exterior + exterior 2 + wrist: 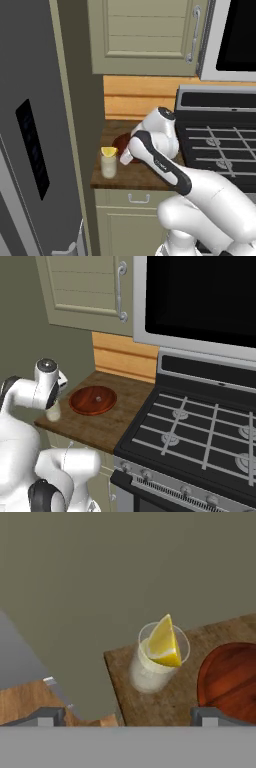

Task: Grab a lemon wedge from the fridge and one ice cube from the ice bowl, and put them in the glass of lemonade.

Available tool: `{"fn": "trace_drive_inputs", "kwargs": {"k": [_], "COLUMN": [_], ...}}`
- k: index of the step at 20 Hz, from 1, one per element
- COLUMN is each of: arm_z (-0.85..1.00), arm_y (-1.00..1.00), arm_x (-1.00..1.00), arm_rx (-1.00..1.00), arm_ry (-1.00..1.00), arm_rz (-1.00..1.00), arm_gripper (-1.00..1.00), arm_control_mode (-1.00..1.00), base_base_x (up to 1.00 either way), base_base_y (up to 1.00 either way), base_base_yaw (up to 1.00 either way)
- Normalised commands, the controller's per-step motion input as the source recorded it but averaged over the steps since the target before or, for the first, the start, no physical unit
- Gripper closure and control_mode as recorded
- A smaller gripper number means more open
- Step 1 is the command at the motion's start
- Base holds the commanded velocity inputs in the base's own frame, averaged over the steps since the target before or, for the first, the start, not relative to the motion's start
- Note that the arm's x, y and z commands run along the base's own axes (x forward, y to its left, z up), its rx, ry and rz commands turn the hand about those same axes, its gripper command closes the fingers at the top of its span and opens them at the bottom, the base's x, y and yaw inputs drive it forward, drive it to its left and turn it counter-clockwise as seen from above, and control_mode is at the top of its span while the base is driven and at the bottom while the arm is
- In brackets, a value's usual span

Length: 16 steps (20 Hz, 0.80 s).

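Fingertips (47, 716), small and dark: mine, spread wide, grasping nothing. Gripper (127, 717): above the counter edge. Landmark: small clear cylindrical glass of lemonade (155, 664), at the wooden counter's (165, 707) corner. Bright yellow lemon wedge (164, 643): resting in the glass mouth, point up. Shallow round reddish-brown ice bowl (230, 679): just beside the glass; a small pale cube (98, 398) at its centre. Next, I judge: shift over the bowl, descend straight, pinch only the cube.

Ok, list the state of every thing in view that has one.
lemon wedge: sitting in the glass, tip up
glass of lemonade: upright, filled, on the counter
ice bowl: upright, one small cube inside
gripper: open, empty
fridge: door shut
upper cabinet: shut
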Motion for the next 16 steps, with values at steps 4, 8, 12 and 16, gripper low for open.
{"fn": "trace_drive_inputs", "kwargs": {"k": [4, 8, 12, 16], "arm_z": [0.18, 0.09, 0.00, 0.01], "arm_y": [-0.62, -0.72, -0.72, -0.42], "arm_x": [-0.26, -0.16, -0.12, 0.00], "arm_rx": [0.09, 0.09, 0.10, 0.08], "arm_ry": [0.07, 0.10, 0.04, 0.00], "arm_rz": [-0.03, -0.06, -0.06, -0.07], "arm_gripper": [-1.00, -1.00, -1.00, -1.00], "arm_control_mode": [-1.00, -1.00, -1.00, -1.00], "base_base_x": [0.00, 0.00, 0.00, 0.00], "base_base_y": [0.00, 0.00, 0.00, 0.00], "base_base_yaw": [0.00, 0.00, 0.00, 0.00]}}
